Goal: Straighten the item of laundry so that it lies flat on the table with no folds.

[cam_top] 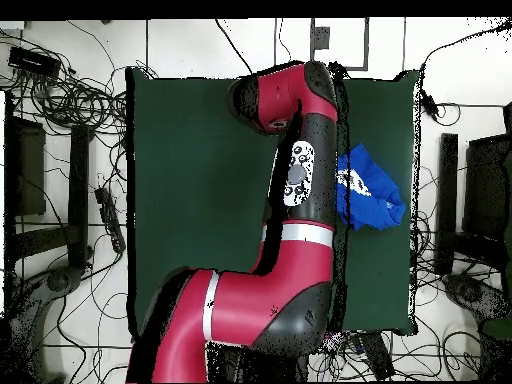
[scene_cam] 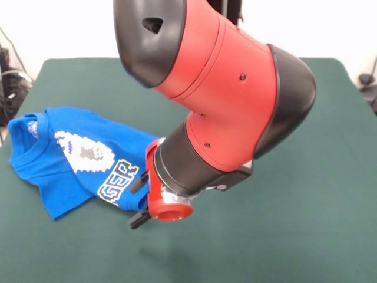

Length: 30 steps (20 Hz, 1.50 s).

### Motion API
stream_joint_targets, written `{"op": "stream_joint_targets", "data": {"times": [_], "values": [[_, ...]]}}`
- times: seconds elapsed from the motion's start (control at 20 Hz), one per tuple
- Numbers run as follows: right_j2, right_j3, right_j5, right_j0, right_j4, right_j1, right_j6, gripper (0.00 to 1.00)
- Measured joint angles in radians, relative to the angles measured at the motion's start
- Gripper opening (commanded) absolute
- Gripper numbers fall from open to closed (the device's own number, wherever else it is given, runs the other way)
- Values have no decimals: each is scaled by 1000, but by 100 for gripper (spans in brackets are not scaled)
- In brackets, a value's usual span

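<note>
From the front, the blue T-shirt [scene_cam: 70, 162] sits bunched on the left side of the dark green felt table [scene_cam: 283, 236], soft cotton folded over so only part of the pixel print and lettering shows. The gripper [scene_cam: 139, 200] sits right at its edge; it's not pinching anything. From overhead, the glossy red arm [cam_top: 300, 190] covers part of the shirt.

Tangled black cables [cam_top: 70, 95] sprawl over the pale floor [cam_top: 180, 45] beside the table's edges in the overhead view. Dark equipment racks [cam_top: 25, 165] stand along 1 side, another dark unit [cam_top: 490, 180] on the opposite side. Front view: more cables [scene_cam: 10, 82] at the far corner
</note>
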Motion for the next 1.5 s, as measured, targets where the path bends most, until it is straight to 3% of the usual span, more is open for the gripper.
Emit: {"op": "stream_joint_targets", "data": {"times": [0.65, 1.5], "values": [[4, 160, -80, -26, 64, -77, 0, 100], [17, 169, -120, -41, 76, -64, 0, 100]]}}
